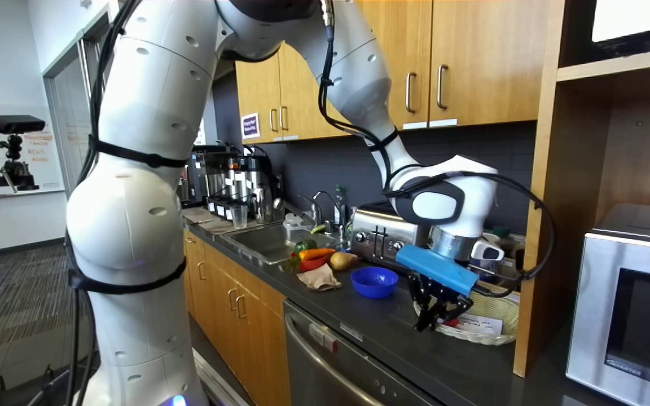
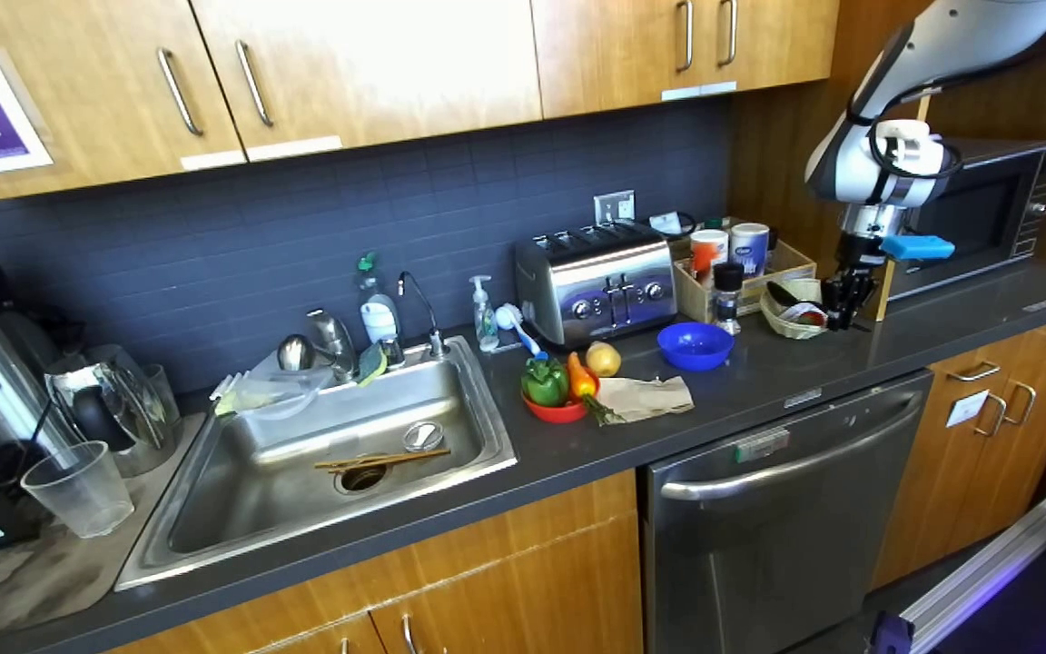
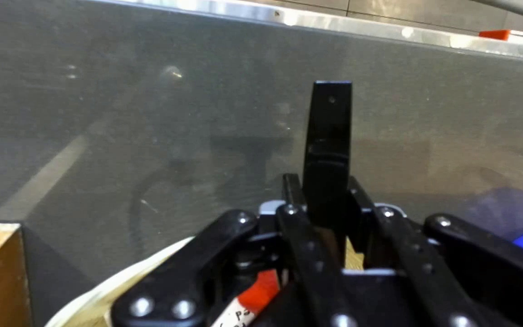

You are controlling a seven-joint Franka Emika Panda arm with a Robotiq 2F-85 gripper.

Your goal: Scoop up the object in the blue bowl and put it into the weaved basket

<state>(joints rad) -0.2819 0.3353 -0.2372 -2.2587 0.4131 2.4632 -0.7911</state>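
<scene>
Wrist view: gripper [image 3: 323, 195] clamped on a black utensil [image 3: 328, 129], jaws tight against its sides, flat end pointing up-frame. Basket [image 1: 491, 305] close by gripper holds lettered paper [image 1: 480, 324] and a red bit [image 1: 450, 323]; can't tell whether that red is the object or part of the paper. In wrist view, red and lettered white line up lower left to upper right, red uppermost. Blue bowl [image 2: 695, 358] upright between basket and red bowl [image 2: 559, 415], which has green pepper [image 2: 545, 381] and orange vegetable [image 2: 579, 374].
</scene>
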